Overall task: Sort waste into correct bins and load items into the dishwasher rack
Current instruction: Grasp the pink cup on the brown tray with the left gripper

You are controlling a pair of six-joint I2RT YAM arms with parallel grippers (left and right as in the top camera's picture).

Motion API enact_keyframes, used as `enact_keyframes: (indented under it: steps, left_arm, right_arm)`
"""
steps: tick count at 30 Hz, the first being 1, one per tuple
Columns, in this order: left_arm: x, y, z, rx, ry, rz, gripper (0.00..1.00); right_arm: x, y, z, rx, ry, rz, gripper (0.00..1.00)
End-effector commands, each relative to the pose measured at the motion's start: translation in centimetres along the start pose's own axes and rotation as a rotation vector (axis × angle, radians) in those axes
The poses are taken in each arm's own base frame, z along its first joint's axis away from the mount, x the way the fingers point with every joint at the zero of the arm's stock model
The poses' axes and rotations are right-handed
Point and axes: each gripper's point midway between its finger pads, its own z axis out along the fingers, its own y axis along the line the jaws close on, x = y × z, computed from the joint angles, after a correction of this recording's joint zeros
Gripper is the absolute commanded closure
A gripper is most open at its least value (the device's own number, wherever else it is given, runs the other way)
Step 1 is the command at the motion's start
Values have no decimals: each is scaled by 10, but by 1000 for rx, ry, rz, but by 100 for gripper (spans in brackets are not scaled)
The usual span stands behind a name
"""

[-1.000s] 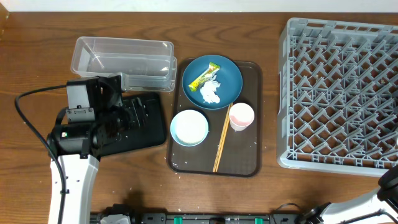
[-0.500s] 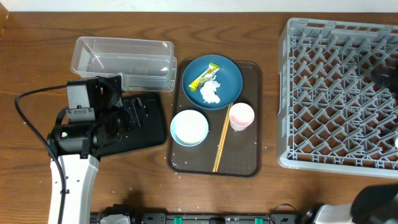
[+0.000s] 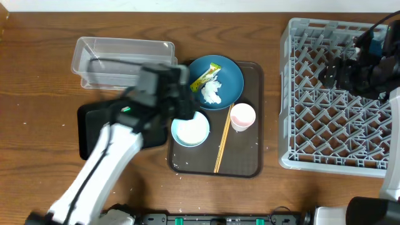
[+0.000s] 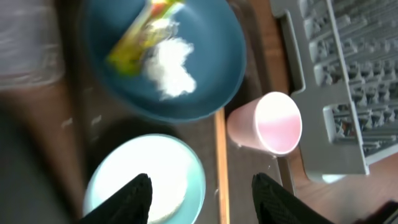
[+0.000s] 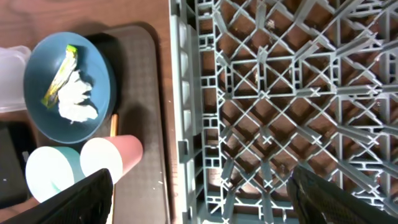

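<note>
Above the worktop (image 3: pixel 37 75)
We see the left end effector (image 4: pixel 200 180) spread apart over the bowl (image 4: pixel 146 180) — the right end effector (image 5: pixel 200 174) spread apart over the rack (image 5: pixel 280 93).

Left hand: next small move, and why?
Probably ease the open left hand toward the pink cup on the tray. It hovers empty over the pale-blue bowl, while the cup still stands on the tray.
</note>
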Motion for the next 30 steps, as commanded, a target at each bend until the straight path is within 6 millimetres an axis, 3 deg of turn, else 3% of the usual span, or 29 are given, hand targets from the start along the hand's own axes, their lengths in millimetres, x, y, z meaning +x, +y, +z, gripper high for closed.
enact_keyframes:
  steps: [1, 8, 13, 14, 15, 18, 19, 26, 28, 30]
  left_arm:
    - [-6, -23, 31, 11, 6, 60, 45]
    - [21, -53, 102, 68, 85, 129, 45]
    - [54, -47, 134, 46, 194, 133, 46]
    - [60, -44, 138, 38, 214, 129, 50]
    - [64, -41, 140, 29, 232, 115, 62]
    - [66, -38, 137, 17, 246, 59, 91]
    - [64, -38, 134, 19, 241, 43, 94]
    - [38, -37, 78, 60, 199, -109, 94]
    - [30, -40, 61, 131, 193, -150, 94]
    - [20, -42, 47, 219, 194, -222, 94]
  right_arm:
    - [0, -3, 1, 28, 5, -2, 11]
    - [2, -3, 1, 29, 12, -1, 10]
    - [4, -3, 1, 29, 21, 1, 10]
    - [4, -3, 1, 29, 22, 1, 10]
    - [5, -3, 1, 29, 23, 2, 10]
    - [5, -4, 1, 32, 23, 1, 9]
    - [5, -5, 1, 40, 23, 1, 9]
    - [4, -19, 0, 123, 19, 1, 9]
    - [5, -16, 1, 105, 24, -2, 5]
    - [8, -1, 4, 12, 37, -60, 5]
